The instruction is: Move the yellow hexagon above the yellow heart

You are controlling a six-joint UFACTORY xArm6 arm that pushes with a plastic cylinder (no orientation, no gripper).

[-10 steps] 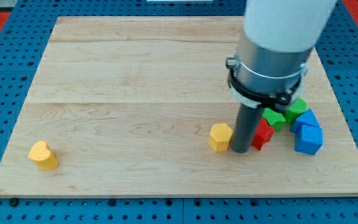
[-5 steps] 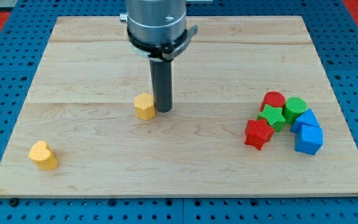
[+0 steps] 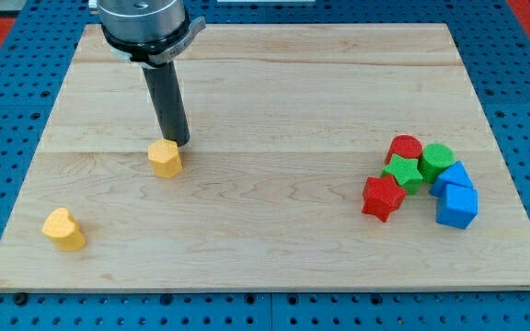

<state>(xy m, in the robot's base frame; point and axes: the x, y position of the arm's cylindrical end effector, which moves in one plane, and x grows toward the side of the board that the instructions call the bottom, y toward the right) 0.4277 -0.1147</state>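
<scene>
The yellow hexagon [image 3: 165, 158] lies on the wooden board [image 3: 274, 92], left of the middle. My tip [image 3: 175, 142] stands right at its upper right edge, touching or almost touching it. The yellow heart [image 3: 63, 229] lies near the board's bottom left corner, well down and to the left of the hexagon.
A cluster of blocks sits at the right: a red star [image 3: 382, 198], a green star [image 3: 403, 172], a red cylinder [image 3: 404, 148], a green cylinder [image 3: 436, 157] and two blue blocks [image 3: 455, 206] [image 3: 452, 176]. Blue pegboard surrounds the board.
My tip has pushed the yellow hexagon leftward across the board, from beside the red star at the right to left of the middle. The other blocks have not moved.
</scene>
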